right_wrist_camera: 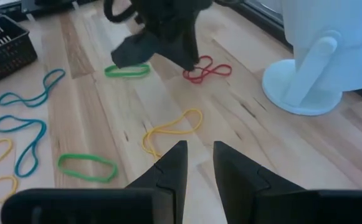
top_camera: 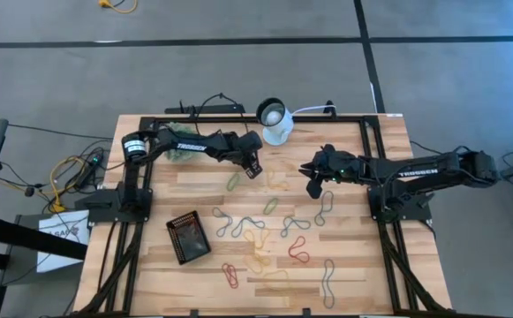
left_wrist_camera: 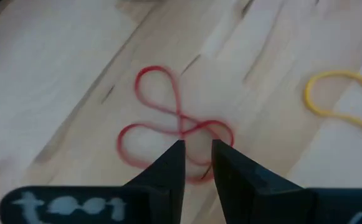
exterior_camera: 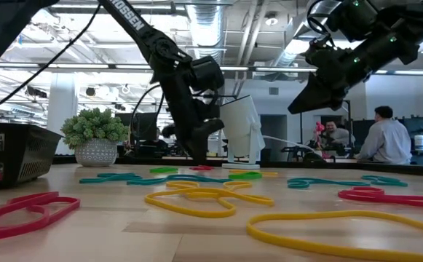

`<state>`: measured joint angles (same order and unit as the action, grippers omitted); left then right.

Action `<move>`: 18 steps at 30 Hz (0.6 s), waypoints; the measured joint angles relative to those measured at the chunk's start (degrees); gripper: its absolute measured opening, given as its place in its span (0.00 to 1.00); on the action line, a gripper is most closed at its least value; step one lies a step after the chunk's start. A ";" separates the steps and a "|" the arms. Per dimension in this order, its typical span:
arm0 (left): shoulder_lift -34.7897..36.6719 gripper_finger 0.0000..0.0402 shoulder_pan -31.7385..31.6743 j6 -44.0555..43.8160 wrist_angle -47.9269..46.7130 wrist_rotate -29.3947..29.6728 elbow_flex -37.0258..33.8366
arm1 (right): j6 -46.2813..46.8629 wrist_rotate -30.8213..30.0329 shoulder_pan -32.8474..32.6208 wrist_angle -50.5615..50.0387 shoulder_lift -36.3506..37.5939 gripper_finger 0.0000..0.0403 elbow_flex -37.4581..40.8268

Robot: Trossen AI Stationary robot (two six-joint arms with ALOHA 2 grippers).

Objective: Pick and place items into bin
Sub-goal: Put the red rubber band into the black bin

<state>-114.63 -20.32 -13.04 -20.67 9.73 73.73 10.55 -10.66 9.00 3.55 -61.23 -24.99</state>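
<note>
Many thin loops, red, green, yellow and teal, lie flat over the wooden table (top_camera: 344,265). The black bin (top_camera: 188,237) stands at the near left, holding no loop that I can see. My left gripper (left_wrist_camera: 197,152) is down at the far middle, over a twisted red loop (left_wrist_camera: 181,121). Its fingers are a narrow gap apart and straddle a strand near the loop's crossing. The right wrist view shows this gripper (right_wrist_camera: 190,62) beside the red loop (right_wrist_camera: 207,70). My right gripper (top_camera: 313,181) hangs raised at the far right, narrowly open and empty. My left gripper comes at the red loop from above, slanting down, with a fingertip (left_wrist_camera: 171,155) on either side of a strand (left_wrist_camera: 199,163). I cannot tell whether the tips touch the loop or the table. The loop lies flat on the wood.
A white round lamp-like device (top_camera: 274,119) stands at the far edge, close behind the red loop. A fuzzy green plant ball (exterior_camera: 95,129) sits at the far left. A green loop (top_camera: 234,183) and a yellow loop (top_camera: 276,184) lie just nearer. People sit in the room beyond (exterior_camera: 386,138).
</note>
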 joint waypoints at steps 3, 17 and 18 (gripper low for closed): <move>-1.35 0.17 0.30 -0.08 1.33 -0.01 0.04 | 0.04 0.00 0.01 -0.06 0.02 0.18 -0.01; -2.21 0.01 0.17 4.32 1.84 0.43 0.09 | 1.51 0.03 0.02 -0.13 0.04 0.18 -0.02; -2.09 0.01 0.20 4.75 1.74 -0.18 0.09 | 1.74 0.04 0.02 -0.23 0.03 0.18 -0.02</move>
<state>-116.72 -20.11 -8.29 -18.93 9.56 73.82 12.29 -10.62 9.02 3.32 -61.21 -25.02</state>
